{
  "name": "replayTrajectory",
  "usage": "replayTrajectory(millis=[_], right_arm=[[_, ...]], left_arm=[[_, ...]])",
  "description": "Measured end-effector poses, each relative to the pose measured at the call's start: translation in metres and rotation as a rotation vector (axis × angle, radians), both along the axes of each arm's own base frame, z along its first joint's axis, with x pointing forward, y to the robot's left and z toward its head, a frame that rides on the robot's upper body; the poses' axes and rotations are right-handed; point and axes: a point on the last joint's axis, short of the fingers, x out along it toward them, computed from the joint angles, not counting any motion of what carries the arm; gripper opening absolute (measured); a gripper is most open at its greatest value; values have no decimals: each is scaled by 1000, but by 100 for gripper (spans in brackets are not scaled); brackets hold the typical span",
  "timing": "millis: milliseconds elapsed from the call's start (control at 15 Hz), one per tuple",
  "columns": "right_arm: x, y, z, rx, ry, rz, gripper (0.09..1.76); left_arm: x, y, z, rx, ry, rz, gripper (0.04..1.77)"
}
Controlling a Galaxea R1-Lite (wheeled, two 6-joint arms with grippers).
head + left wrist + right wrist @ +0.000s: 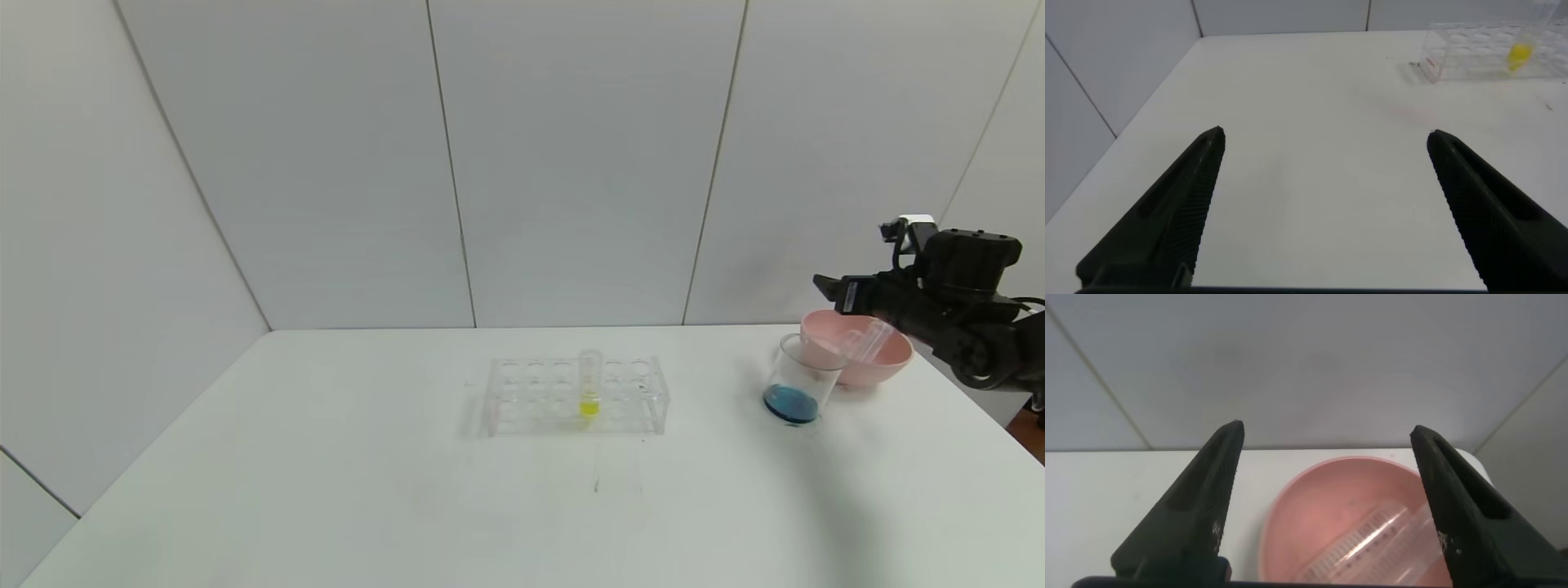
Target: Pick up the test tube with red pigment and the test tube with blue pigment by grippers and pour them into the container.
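Note:
The container, a clear glass beaker [796, 380], stands at the table's right and holds blue liquid in its bottom. No tube tinted red or blue is in view. An empty clear tube [870, 340] lies slanted in the pink bowl [886, 363] just behind the beaker; it also shows in the right wrist view [1388, 539]. My right gripper [826, 284] hovers above the bowl's far side, open and empty [1328, 429]. My left gripper [1326, 133] is open and empty over bare table, out of the head view.
A clear tube rack [522, 396] stands mid-table with one tube of yellow liquid [589, 384] in it; both show far off in the left wrist view [1470, 57]. The pink bowl [1315, 506] sits near the table's back right corner. Walls close behind.

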Motion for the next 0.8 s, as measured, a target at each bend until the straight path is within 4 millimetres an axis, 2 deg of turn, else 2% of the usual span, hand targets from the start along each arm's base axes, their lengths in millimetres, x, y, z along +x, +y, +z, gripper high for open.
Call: replayTrajectory(millis=[200, 333, 600, 800], right_arm=[[-19, 50, 8, -5, -9, 89, 154], [-36, 75, 21, -8, -26, 132, 158], [-78, 88, 58, -10, -92, 171, 163], [-125, 86, 91, -9, -178, 182, 166]], left_arm=[[0, 0, 0, 0, 0, 0, 176], [0, 0, 0, 0, 0, 0, 176], [0, 0, 0, 0, 0, 0, 176], [0, 0, 0, 0, 0, 0, 176]])
